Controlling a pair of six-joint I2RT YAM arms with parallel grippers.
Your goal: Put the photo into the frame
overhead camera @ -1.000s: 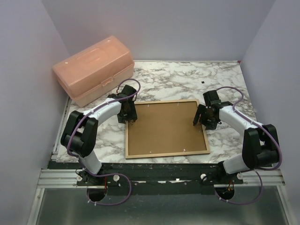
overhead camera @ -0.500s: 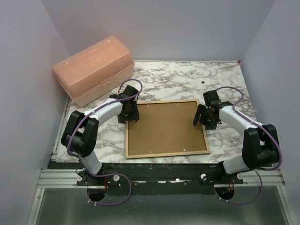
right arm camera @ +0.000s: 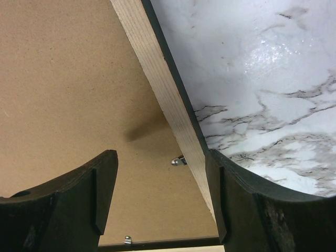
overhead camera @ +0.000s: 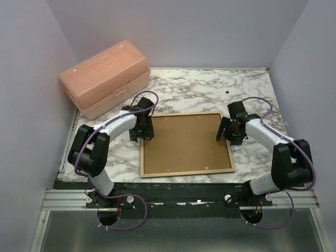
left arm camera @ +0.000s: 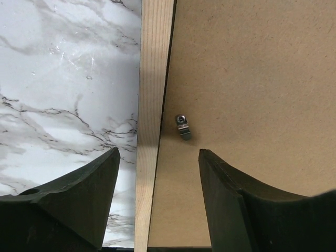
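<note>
The frame (overhead camera: 187, 113) lies face down on the marble table, its light wood back up, with the brown backing board (overhead camera: 184, 143) set inside it. The photo is hidden. My left gripper (overhead camera: 144, 131) is open over the frame's left rail (left arm camera: 152, 94), its fingers either side of the rail, near a small metal tab (left arm camera: 182, 127). My right gripper (overhead camera: 227, 134) is open over the frame's right rail (right arm camera: 163, 94), fingers either side of it, with a metal tab (right arm camera: 178, 161) between them. Both grippers are empty.
A closed translucent orange plastic box (overhead camera: 105, 76) stands at the back left. Purple walls close in the table on the left, back and right. Bare marble (overhead camera: 210, 86) lies behind the frame.
My left gripper has shifted slightly toward the front along the frame's left rail. The right arm and the frame have not moved.
</note>
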